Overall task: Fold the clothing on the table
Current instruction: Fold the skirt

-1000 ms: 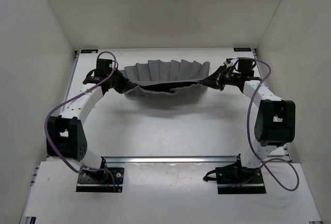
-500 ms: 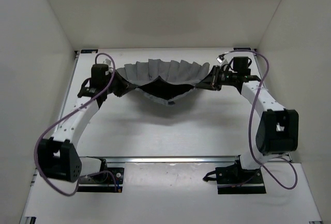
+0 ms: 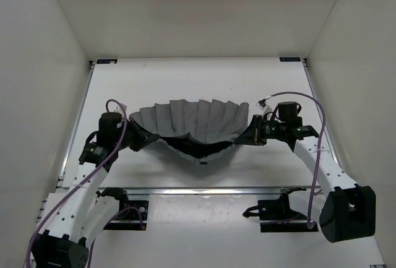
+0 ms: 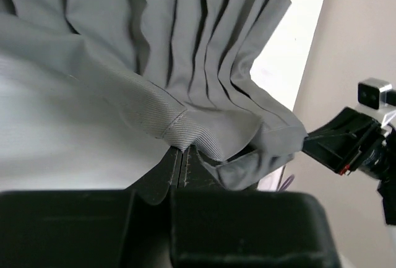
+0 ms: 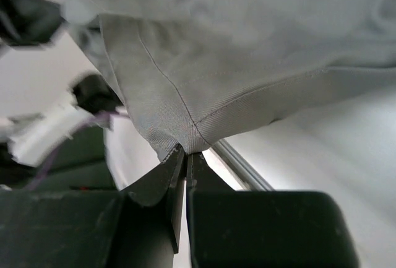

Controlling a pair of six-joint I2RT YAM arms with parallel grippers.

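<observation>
The grey pleated clothing [image 3: 192,122] hangs stretched between both grippers above the white table [image 3: 198,79], sagging in the middle so its darker inside shows. My left gripper [image 3: 141,138] is shut on the garment's left corner. In the left wrist view the left gripper [image 4: 182,151] pinches a stitched hem of the clothing [image 4: 185,51]. My right gripper [image 3: 242,137] is shut on the right corner. In the right wrist view the right gripper [image 5: 185,151] has its jaws pressed together on a seamed corner of the clothing [image 5: 247,64].
A metal rail [image 3: 204,190] runs along the table's near edge, just below the hanging cloth. White walls [image 3: 43,64] enclose the table on three sides. Both arm bases [image 3: 120,212] sit in front of the rail. The other arm's gripper [image 4: 346,144] shows in the left wrist view.
Both arms have drawn back toward the near edge, carrying the clothing with them from the far part of the table. The cloth now hangs lifted and fanned out over the table's front half.
</observation>
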